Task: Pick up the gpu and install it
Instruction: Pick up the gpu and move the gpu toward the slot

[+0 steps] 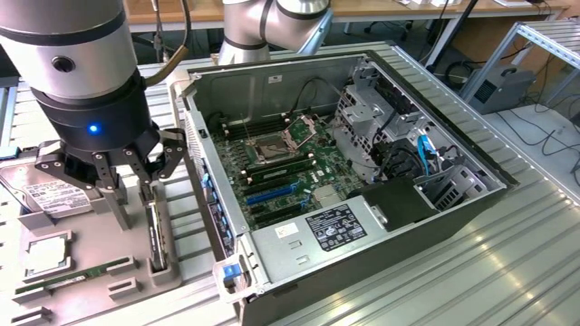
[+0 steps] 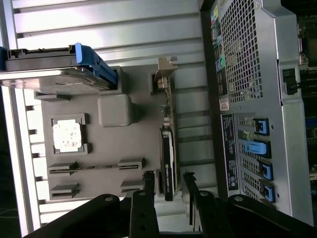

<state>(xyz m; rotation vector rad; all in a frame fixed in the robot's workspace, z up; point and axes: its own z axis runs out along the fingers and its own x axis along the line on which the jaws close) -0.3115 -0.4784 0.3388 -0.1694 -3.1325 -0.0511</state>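
So the step in hand is the pick itself, and I'd say it's all about squaring up. The gpu (image 2: 168, 148) stands on its edge in a slot of the grey parts tray (image 2: 131, 139), just beside the open PC case (image 1: 363, 265). Its metal bracket (image 2: 166, 74) is at the end away from the hand.

The hand (image 2: 168, 179) is spread, one finger (image 2: 148, 186) on each side of the card. As far as I can tell there's a sliver of daylight on both sides, so nothing is pinched yet.

My take: keep the card centred between the fingers so both pads land together. If one touches first, it'll probably lever the board sideways in the slot. Grab the flat faces, not components, and squeeze gently since it's a thin board.

Pose-wise, in the exterior view the arm hangs straight down over the tray, wrist vertical and fingers pointing at the counter (image 1: 453, 272). The hand is low over the near-wrist end of the gpu (image 1: 157, 238).

The hard drive (image 1: 45, 197), CPU (image 1: 45, 255) and RAM stick (image 1: 68, 278) sit on the same tray, apart from the fingers.
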